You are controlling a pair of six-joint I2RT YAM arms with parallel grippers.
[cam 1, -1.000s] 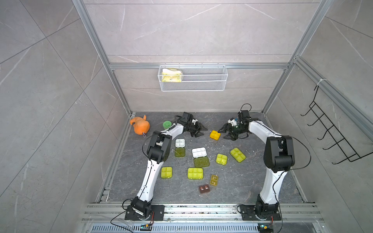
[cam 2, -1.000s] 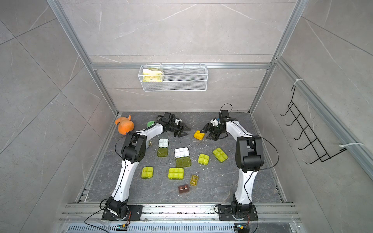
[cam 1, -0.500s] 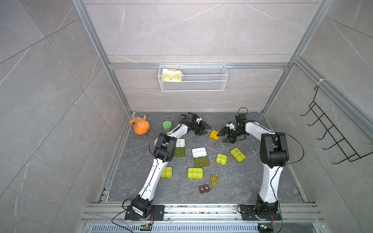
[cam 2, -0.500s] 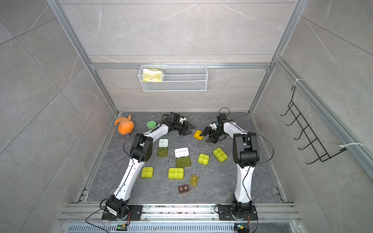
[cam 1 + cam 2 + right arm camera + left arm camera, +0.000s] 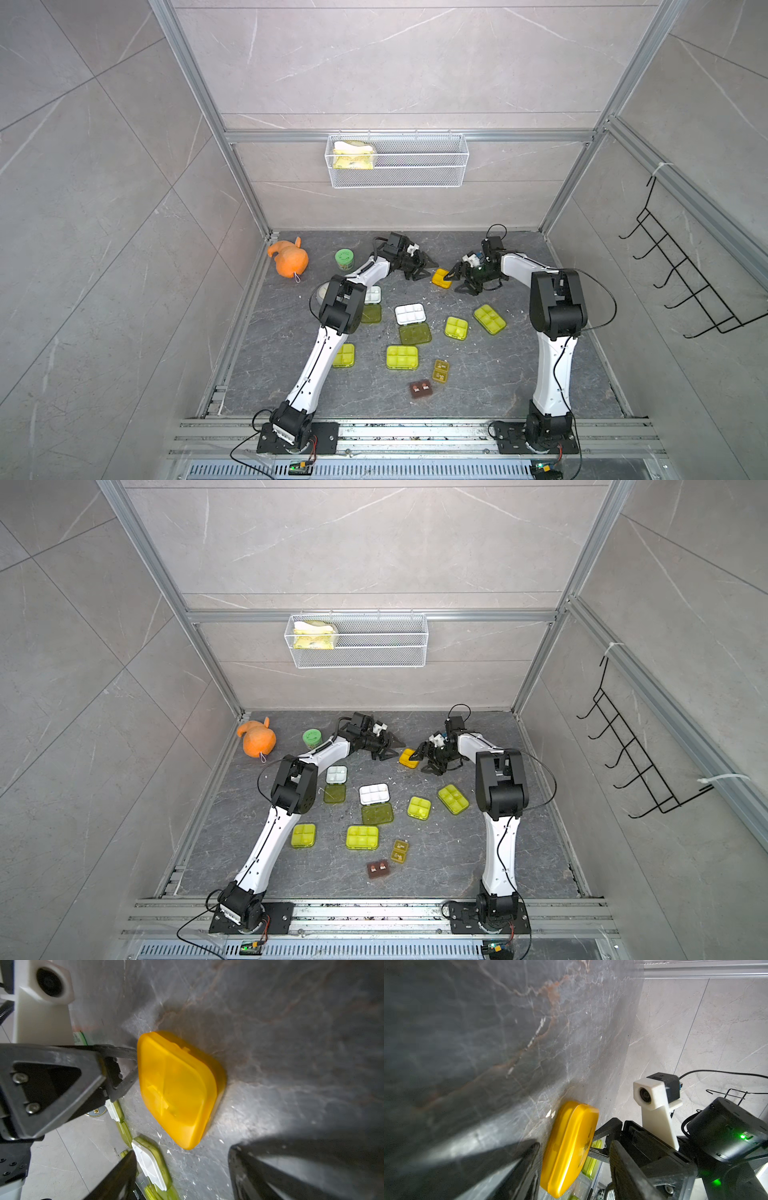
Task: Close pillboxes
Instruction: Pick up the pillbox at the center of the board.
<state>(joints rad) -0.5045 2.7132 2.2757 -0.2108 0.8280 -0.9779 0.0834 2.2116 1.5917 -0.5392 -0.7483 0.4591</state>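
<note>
— Where do we see the orange pillbox (image 5: 440,277)?
— A little below the centre in both top views, lying on the dark stone surface (image 5: 498,374) between our two grippers. Its lid is down on the base, but we cannot tell whether it has latched
— And the grippers?
— Our left gripper (image 5: 426,270) has its jaws spread and sits just left of the box, holding nothing. Our right gripper (image 5: 454,283) is just right of it, also spread. One finger (image 5: 600,1138) touches the lid, and nothing is clamped
— What about the other pillboxes?
— Two lie open lower down, near the middle of the frame. One is a white tray (image 5: 409,313) with its green lid (image 5: 414,333) flat below it. The other is a smaller tray (image 5: 336,774) by our left arm's elbow. Four yellow-green boxes (image 5: 402,357) look shut, and a small amber box (image 5: 440,370) and a brown box (image 5: 421,388) sit toward the bottom centre
</note>
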